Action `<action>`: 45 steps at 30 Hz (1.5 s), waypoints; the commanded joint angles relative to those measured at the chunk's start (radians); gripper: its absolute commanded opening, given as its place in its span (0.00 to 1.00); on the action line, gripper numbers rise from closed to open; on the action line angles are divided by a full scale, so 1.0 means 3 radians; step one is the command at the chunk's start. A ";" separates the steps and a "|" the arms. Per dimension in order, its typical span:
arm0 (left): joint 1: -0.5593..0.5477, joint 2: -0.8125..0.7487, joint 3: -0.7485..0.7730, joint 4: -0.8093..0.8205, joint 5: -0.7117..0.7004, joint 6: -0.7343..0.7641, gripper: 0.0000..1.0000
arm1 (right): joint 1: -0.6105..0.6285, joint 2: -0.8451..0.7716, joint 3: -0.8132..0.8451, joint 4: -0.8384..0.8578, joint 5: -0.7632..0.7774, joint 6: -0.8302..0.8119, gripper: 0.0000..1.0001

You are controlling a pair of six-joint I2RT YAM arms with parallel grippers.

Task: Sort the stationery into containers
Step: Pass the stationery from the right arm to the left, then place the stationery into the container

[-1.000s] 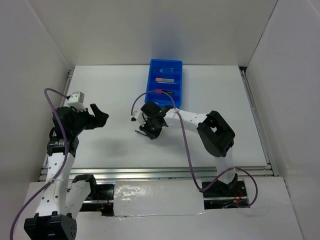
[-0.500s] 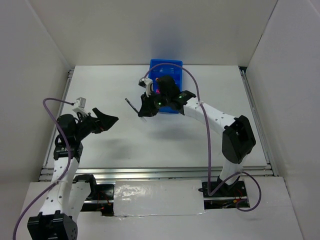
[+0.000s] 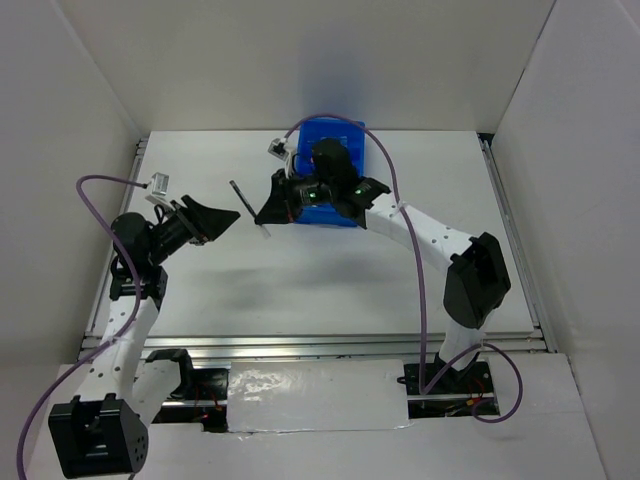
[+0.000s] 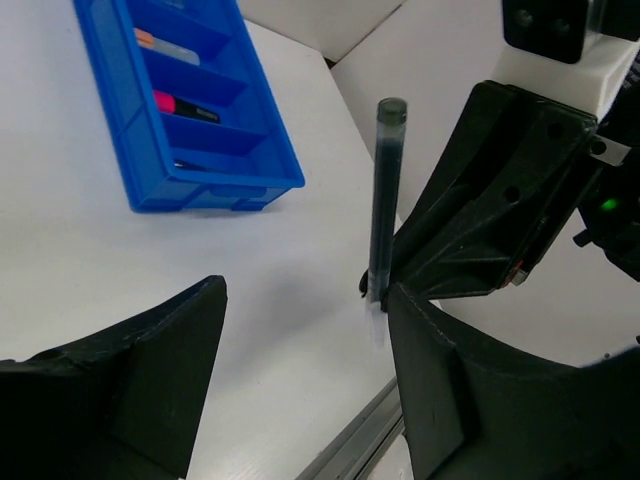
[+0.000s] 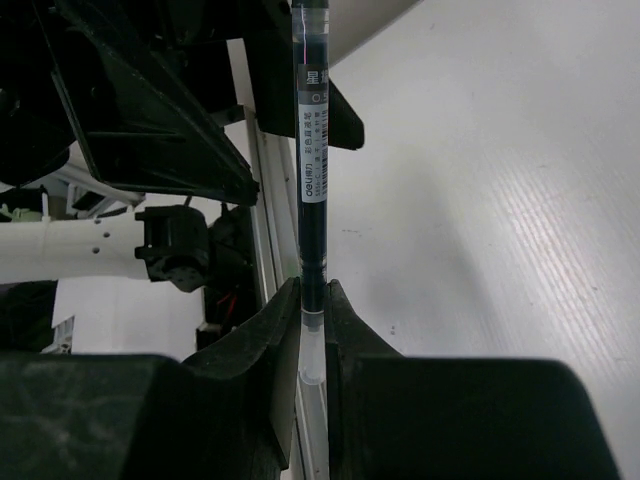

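My right gripper [image 5: 313,297] is shut on the clear end of a dark pen [image 5: 312,150], which it holds off the table left of the blue tray [image 3: 356,138]. The pen [image 3: 240,196] points away from its fingers toward the left arm. My left gripper [image 4: 305,290] is open and faces it; in the left wrist view the pen [image 4: 386,200] stands upright just by the tip of the right-hand finger [image 4: 470,390]. The tray [image 4: 215,190] holds an orange highlighter [image 4: 160,45] and a pink marker [image 4: 185,105] in separate compartments. The top view hides most of the tray behind my right arm.
White walls close in the table on the left, back and right. A metal rail [image 3: 320,345] runs along the near edge by the arm bases. Purple cables [image 3: 420,290] loop off both arms.
My right arm has lifted the pen off the table and swung it left and back, beside the tray. The left gripper has risen and reached right toward the pen, its jaws narrowing slightly.
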 commanded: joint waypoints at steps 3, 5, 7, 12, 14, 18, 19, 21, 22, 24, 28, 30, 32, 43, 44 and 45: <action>-0.0098 -0.0015 0.0164 0.0421 0.0155 -0.0027 0.75 | 0.0092 0.0020 0.0180 0.0217 -0.0174 0.0093 0.00; -0.0109 -0.0025 0.0158 0.0457 0.0160 -0.0053 0.73 | 0.0098 0.0036 0.0195 0.0227 -0.0194 0.0093 0.00; -0.0119 -0.0020 0.0169 0.0482 0.0171 -0.0058 0.67 | 0.0108 0.0061 0.0211 0.0232 -0.0215 0.0113 0.00; -0.0119 -0.0015 0.0184 0.0492 0.0160 -0.0058 0.62 | 0.0139 0.0066 0.0216 0.0243 -0.0255 0.0078 0.00; -0.0124 0.0006 0.0189 0.0533 0.0160 -0.0083 0.61 | 0.0164 0.0066 0.0221 0.0233 -0.0266 0.0057 0.00; -0.0124 0.0077 0.0215 0.0605 0.0165 -0.0165 0.59 | 0.0190 0.0087 0.0226 0.0243 -0.0291 0.0052 0.00; -0.0129 0.0087 0.0210 0.0625 0.0176 -0.0175 0.58 | 0.0200 0.0087 0.0226 0.0258 -0.0286 0.0052 0.00; -0.0134 0.0103 0.0225 0.0651 0.0171 -0.0186 0.50 | 0.0205 0.0082 0.0231 0.0258 -0.0281 0.0047 0.00; -0.0134 0.0118 0.0230 0.0656 0.0191 -0.0181 0.45 | 0.0205 0.0087 0.0226 0.0263 -0.0266 0.0052 0.00; -0.0134 0.0128 0.0235 0.0646 0.0201 -0.0186 0.31 | 0.0205 0.0076 0.0226 0.0263 -0.0266 0.0052 0.00; -0.0134 0.0139 0.0281 0.0554 0.0166 -0.0155 0.05 | 0.0185 0.0061 0.0246 0.0212 -0.0210 0.0057 0.27; -0.0134 0.0154 0.0337 0.0447 0.0140 -0.0109 0.00 | 0.0124 0.0015 0.0241 0.0166 -0.0159 0.0052 0.42; -0.0155 0.0220 0.0455 0.0406 0.0130 -0.0043 0.00 | 0.0022 -0.0082 0.0231 0.0120 0.0045 0.0113 0.54; -0.0732 0.1329 0.1644 -0.0007 0.0294 0.1639 0.00 | -0.1435 -0.0751 -0.0208 -0.0314 0.0312 -0.0162 0.65; -0.0788 0.1436 0.1748 -0.0059 0.0258 0.1923 0.00 | -0.1507 -0.0868 -0.0274 -0.0396 0.0337 -0.0274 0.65; -0.0834 0.1645 0.1951 -0.0095 0.0263 0.2078 0.00 | -0.1574 -0.0935 -0.0432 -0.0412 0.0343 -0.0316 0.65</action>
